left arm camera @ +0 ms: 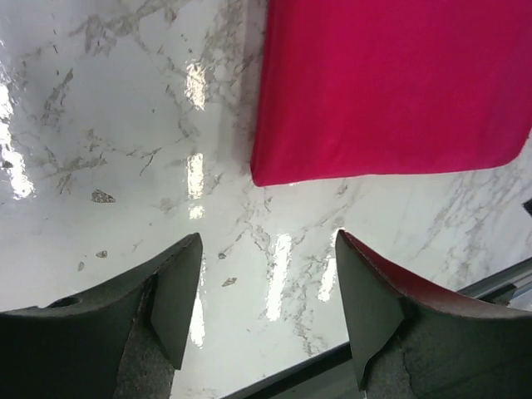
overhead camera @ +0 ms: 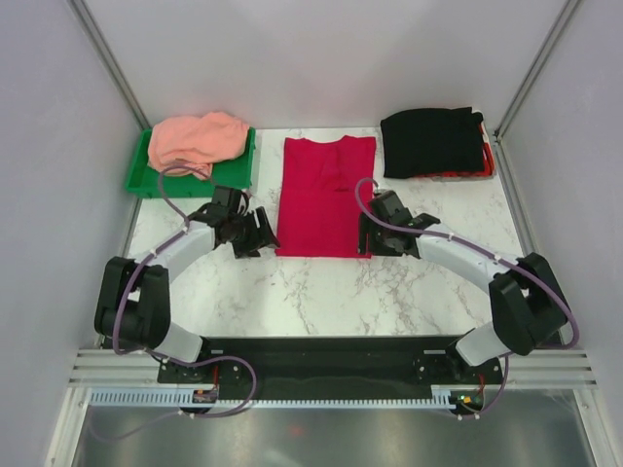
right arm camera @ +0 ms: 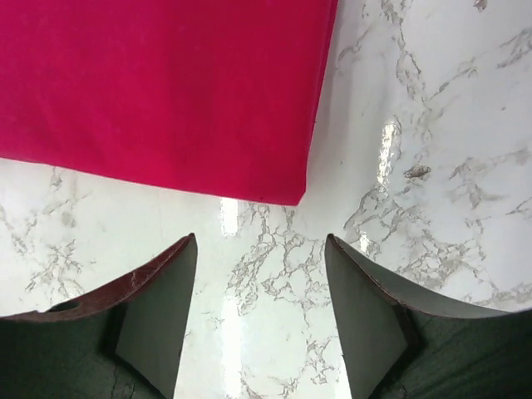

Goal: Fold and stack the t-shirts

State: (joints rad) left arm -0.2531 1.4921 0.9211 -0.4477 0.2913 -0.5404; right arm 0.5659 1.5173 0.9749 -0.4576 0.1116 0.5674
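Observation:
The crimson-red t-shirt lies flat mid-table, folded into a near-square rectangle. My left gripper sits just off its near left corner, open and empty. In the left wrist view that gripper hovers over bare marble, with the shirt's corner just ahead. At the near right corner my right gripper also stands open; the right wrist view shows nothing in this gripper and the shirt's edge ahead. A salmon-pink t-shirt lies crumpled on the green tray. A folded black t-shirt rests at the back right.
The rim of a red tray shows under the black t-shirt's near edge. The cell's walls close in on both sides and at the back. White marble tabletop stretches between the red shirt and the arm bases.

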